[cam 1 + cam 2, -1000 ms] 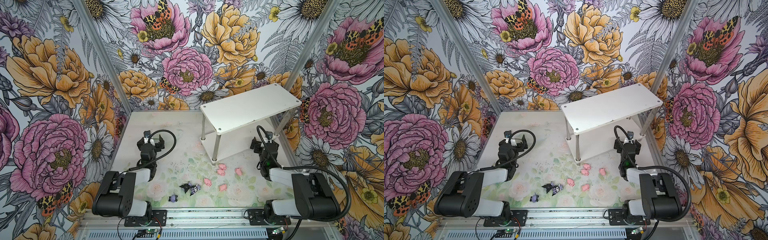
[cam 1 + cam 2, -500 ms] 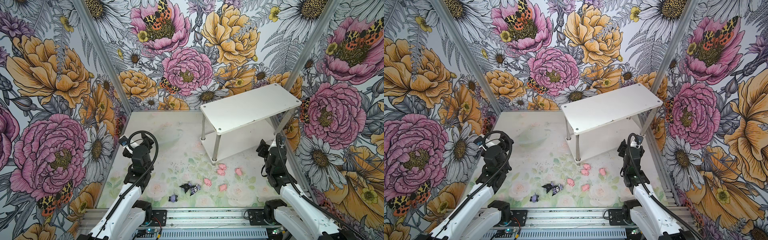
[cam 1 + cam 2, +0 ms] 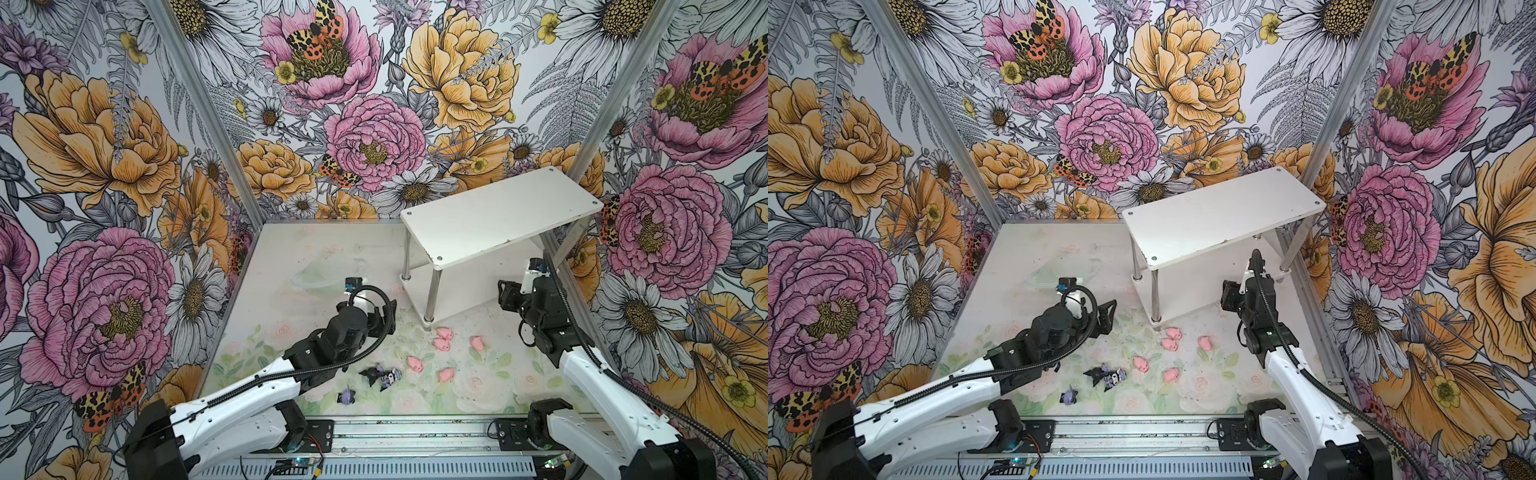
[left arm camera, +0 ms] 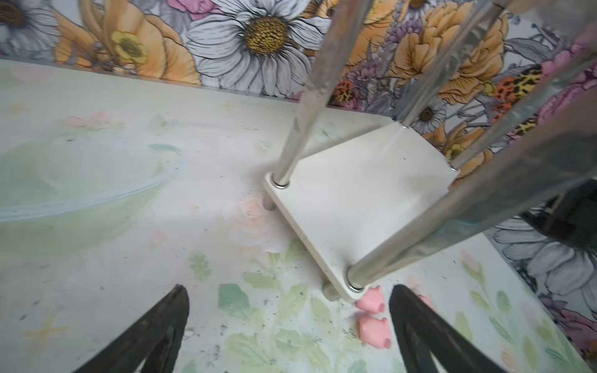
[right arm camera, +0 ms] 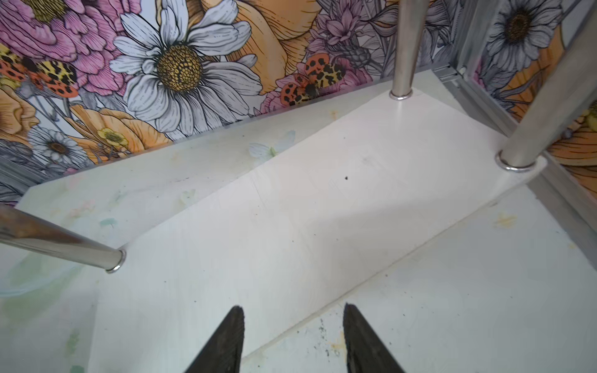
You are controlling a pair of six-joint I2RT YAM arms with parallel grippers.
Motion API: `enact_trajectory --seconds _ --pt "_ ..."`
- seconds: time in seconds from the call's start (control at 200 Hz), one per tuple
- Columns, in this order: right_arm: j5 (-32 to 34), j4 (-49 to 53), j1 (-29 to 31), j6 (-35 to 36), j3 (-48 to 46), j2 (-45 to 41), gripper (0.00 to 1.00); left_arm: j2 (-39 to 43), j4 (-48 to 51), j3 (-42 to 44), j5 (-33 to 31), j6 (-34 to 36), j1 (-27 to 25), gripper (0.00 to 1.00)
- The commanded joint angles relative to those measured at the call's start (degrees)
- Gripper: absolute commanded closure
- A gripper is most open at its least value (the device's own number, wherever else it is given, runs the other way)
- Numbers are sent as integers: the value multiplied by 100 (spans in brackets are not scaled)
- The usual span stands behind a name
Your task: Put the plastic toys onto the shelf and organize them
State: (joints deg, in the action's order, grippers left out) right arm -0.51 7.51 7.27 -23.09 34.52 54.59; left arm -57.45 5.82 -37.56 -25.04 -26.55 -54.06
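In both top views the shelf (image 3: 498, 216) (image 3: 1221, 220) is seen right of centre in the frame, set at an angle on the desk (image 3: 299, 253) (image 3: 1034, 249). Both of its white tiers are bare.

All the plastic toys are found on the desk, at the lower centre of the frame. The five pink pigs (image 3: 444, 332) (image 3: 1173, 333) are scattered just below the shelf's nearest metal post (image 3: 432, 291). Two of them lie just beside each other near the foot of the post, and the other three are spread a little apart. The three black-and-lavender figures (image 3: 390, 377) (image 3: 1116, 378) are placed to the left of the pigs. Two are close together and the third (image 3: 346, 397) lies apart, lower and further left.

The left end effector (image 3: 1105, 316) (image 4: 287, 292) is held above the desk, left of the shelf and just behind the figures. Its jaws are spread wide and nothing is held. In the left wrist view two pigs (image 4: 371, 300) are seen just beside one finger (image 4: 413, 323).

The right end effector (image 3: 508, 293) (image 5: 293, 308) is held at the right of the frame, pointed at the shelf's lower tier (image 5: 307, 226). Its jaws are set at a narrower gap, and nothing is gripped between them.
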Motion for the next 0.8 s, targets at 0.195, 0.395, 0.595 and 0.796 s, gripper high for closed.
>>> enact_trajectory --seconds 0.195,0.395,0.595,0.796 --pt "-591 -1 -185 -477 220 -219 51 -1608 -839 -1128 818 684 -332 1" --pt "-703 34 -447 -494 47 -362 50 -2022 -993 -1432 1173 721 -433 1" --pt "-723 31 -521 -531 102 -214 52 -2455 -1178 -1713 1057 818 -384 12" --pt "-714 44 -550 -446 103 -291 52 -2604 -1545 -1856 892 957 -90 30"
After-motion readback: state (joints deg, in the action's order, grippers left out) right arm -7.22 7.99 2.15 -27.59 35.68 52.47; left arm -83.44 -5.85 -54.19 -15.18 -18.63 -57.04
